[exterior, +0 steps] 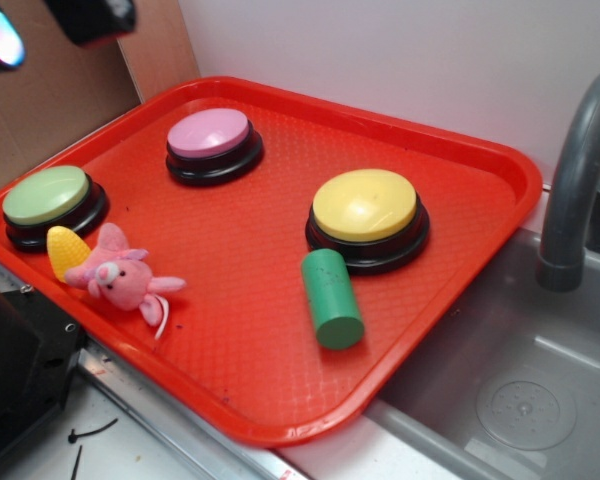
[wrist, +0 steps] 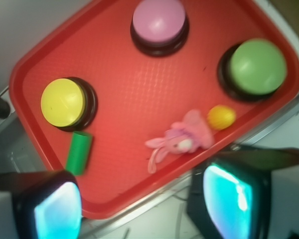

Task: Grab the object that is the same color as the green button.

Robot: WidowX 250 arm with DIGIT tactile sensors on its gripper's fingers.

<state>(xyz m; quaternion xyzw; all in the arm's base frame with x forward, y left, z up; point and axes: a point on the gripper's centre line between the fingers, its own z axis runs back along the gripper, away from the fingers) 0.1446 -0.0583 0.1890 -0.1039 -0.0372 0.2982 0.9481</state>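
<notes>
Grasping not yet begun: gripper [wrist: 139, 204] hangs high with fingers spread, empty; small matte green cylinder block [exterior: 332, 298] lies on the red plastic tray [exterior: 460, 150], touching the yellow domed button [exterior: 366, 206]

We see the small matte green cylinder block [wrist: 79, 152] lying on the red plastic tray [wrist: 139, 99] just below the yellow domed button [wrist: 63, 102], end effector [wrist: 142, 201] fingers apart above.
</notes>
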